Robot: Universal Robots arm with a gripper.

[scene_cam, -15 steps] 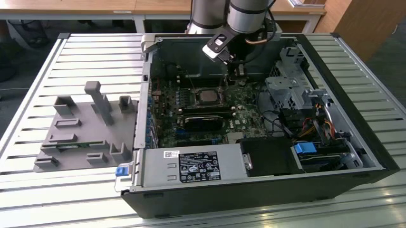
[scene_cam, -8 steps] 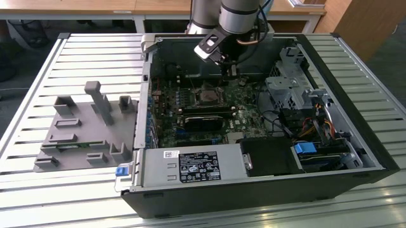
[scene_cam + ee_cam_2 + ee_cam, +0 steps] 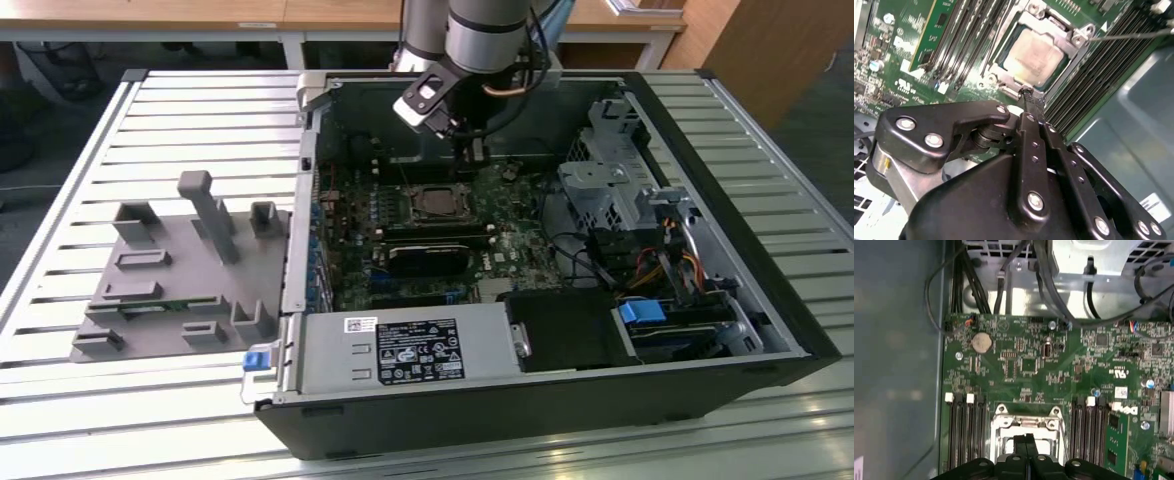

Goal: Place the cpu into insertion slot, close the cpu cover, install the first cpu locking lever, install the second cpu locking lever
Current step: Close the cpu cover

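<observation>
The gripper (image 3: pixel 467 158) hangs inside the case (image 3: pixel 561 425), low over the board (image 3: pixel 521 190); its fingers (image 3: pixel 1020 444) are pressed together with nothing between them. The cpu (image 3: pixel 1034 57) lies flat in the slot (image 3: pixel 434 203); its grey top shows through the window of the cover (image 3: pixel 1051 22), which lies down around it, so I judge the seating and the closing done.

What matters is where the tip stands. In the second wrist view it comes down just beside the slot's rim, at the edge nearest the wrist, and not over the cpu; whether it touches the rim I cannot tell. In the exterior view the slot lies just on the camera's side of the gripper.

A thin lever (image 3: pixel 1129 35) leaves the cover's corner on the far side of the cpu from the tip; its long axis runs away from the gripper, across the memory slots (image 3: pixel 1094 75). It looks unlatched to me. The cpu lies between the tip and that lever.
</observation>
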